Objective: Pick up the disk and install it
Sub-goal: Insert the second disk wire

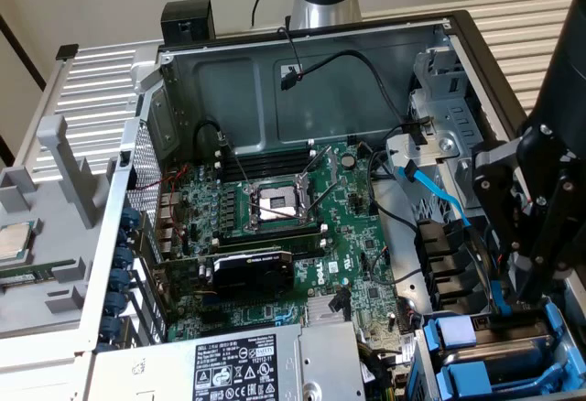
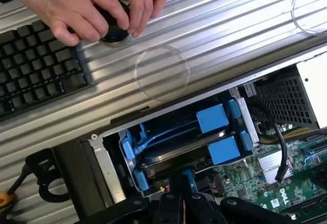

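my fingers [image 2: 176, 196] are clenched at the near edge of the one disk [image 2: 179, 150], which sits in the blue-railed bay at the case [image 1: 302, 30] corner. two hands [image 2: 87, 4] grip a round black knob by the keyboard [image 2: 36, 65] outside the case.

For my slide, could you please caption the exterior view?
Black gripper, shut, down at the blue-railed drive bay of an open desktop computer case.

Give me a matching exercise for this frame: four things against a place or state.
Things:
1. disk
2. pincer
3. hand
4. processor socket

Places or states:
A. open, no chip in it
B. shut, just above the drive bay
C. on a round black knob beside a keyboard
D. in the blue-railed bay at the case corner

Pairs: 1-D, 2-B, 3-C, 4-A
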`<move>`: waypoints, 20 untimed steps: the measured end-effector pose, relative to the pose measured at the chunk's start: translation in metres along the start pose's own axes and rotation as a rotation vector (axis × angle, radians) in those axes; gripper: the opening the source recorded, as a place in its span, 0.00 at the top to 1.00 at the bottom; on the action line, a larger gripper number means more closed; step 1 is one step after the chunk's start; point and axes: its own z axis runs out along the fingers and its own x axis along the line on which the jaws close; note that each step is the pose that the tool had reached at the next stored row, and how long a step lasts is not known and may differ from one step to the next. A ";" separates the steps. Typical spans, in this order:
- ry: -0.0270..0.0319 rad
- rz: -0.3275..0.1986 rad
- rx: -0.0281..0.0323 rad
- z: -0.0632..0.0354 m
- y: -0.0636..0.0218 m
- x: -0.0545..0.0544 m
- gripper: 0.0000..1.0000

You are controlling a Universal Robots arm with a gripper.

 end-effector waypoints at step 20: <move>0.0086 -0.073 0.0038 0.0001 -0.0175 -0.007 0.89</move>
